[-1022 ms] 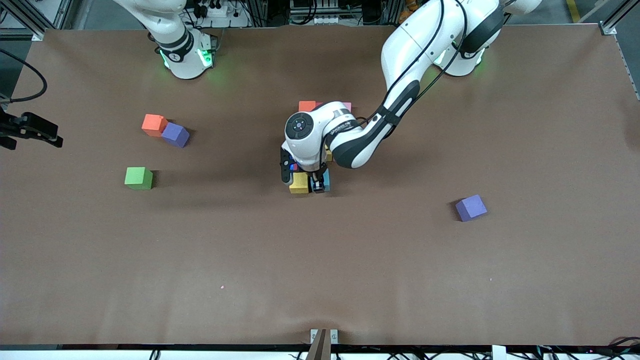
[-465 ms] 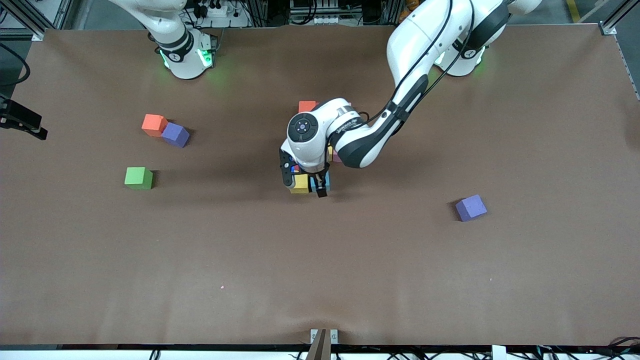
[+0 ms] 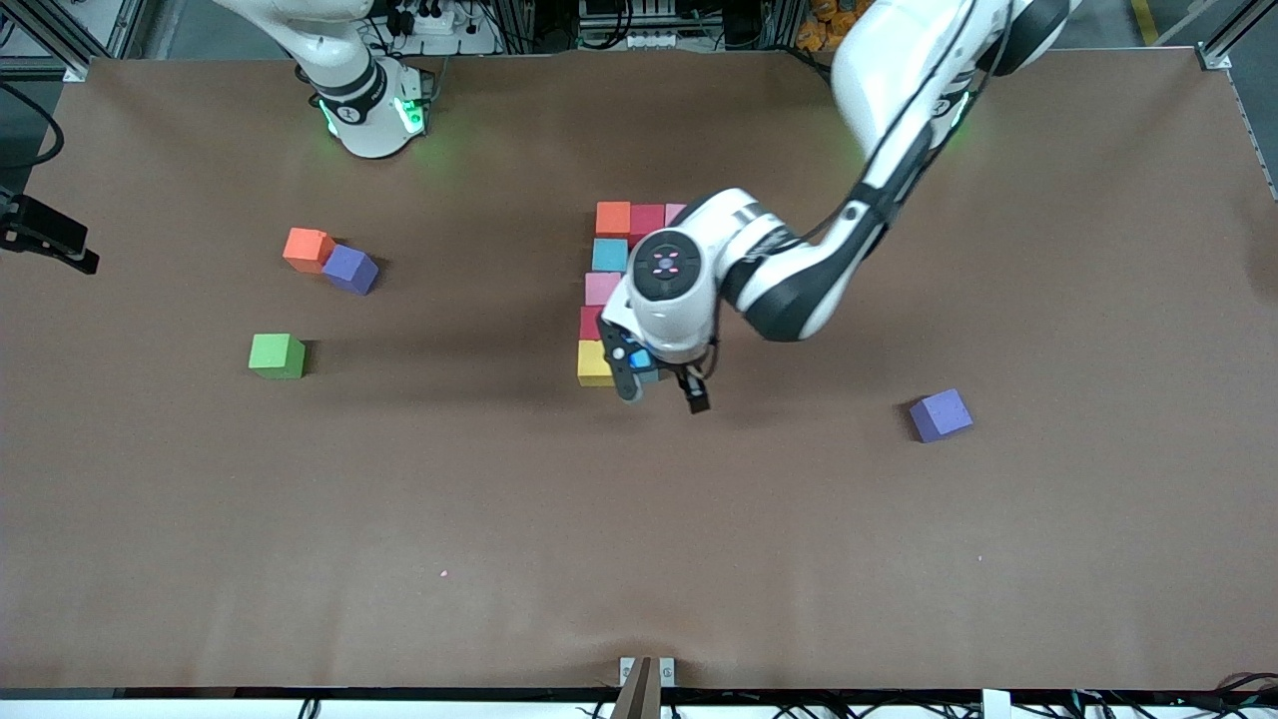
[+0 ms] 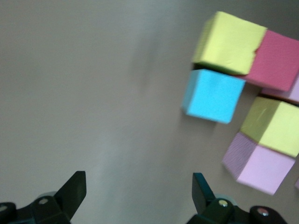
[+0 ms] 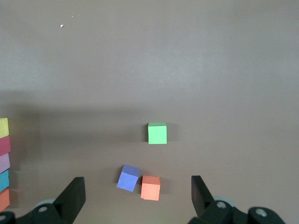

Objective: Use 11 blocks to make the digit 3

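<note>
purple cubes (image 3: 941, 415): 2 | green cube (image 3: 277, 356): 1 | orange cubes (image 3: 308, 249): 2

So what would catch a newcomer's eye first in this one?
The cluster of coloured blocks mid-table, with the left hand open just above its nearest edge, holding nothing. Then the strays: an orange cube touching a purple cube toward the right arm's end, and a lone purple cube toward the left arm's end.

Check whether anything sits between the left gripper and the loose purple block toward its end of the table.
Nothing visible does. The left gripper, open, hangs beside the figure's blue block; only bare table separates it from the purple block.
</note>
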`<action>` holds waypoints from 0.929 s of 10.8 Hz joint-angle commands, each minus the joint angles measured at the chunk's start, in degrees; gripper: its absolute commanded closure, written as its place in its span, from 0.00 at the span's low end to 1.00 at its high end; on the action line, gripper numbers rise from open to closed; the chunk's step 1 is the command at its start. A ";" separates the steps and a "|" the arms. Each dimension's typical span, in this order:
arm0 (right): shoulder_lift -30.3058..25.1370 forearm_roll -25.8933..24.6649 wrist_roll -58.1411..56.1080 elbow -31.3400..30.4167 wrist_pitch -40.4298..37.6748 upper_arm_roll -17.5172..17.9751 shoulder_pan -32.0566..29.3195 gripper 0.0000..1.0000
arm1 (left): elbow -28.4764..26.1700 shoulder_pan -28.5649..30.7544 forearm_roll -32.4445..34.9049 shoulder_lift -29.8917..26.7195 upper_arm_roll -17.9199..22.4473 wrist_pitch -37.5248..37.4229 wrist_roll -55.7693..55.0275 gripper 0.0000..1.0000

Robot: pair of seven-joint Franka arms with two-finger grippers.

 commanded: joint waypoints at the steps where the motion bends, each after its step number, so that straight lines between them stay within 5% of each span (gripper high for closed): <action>1: 0.28 0.88 1.87 1.86 -1.38 -3.64 4.38 0.00 | -3.02 6.28 -1.43 -5.24 1.35 -4.63 0.49 0.00; 5: 0.01 1.23 2.23 1.86 -1.20 -4.63 4.49 0.00 | -11.96 18.23 -1.69 -11.47 2.68 -8.09 -0.55 0.00; 8: 0.10 6.23 2.32 1.86 -1.55 -4.90 4.23 0.00 | -18.81 26.93 -6.41 -13.06 3.38 -4.07 -5.90 0.00; 10: 0.01 5.10 2.49 1.77 -1.64 -4.81 4.58 0.00 | -23.22 30.46 -7.40 -14.12 3.29 -0.72 -22.26 0.00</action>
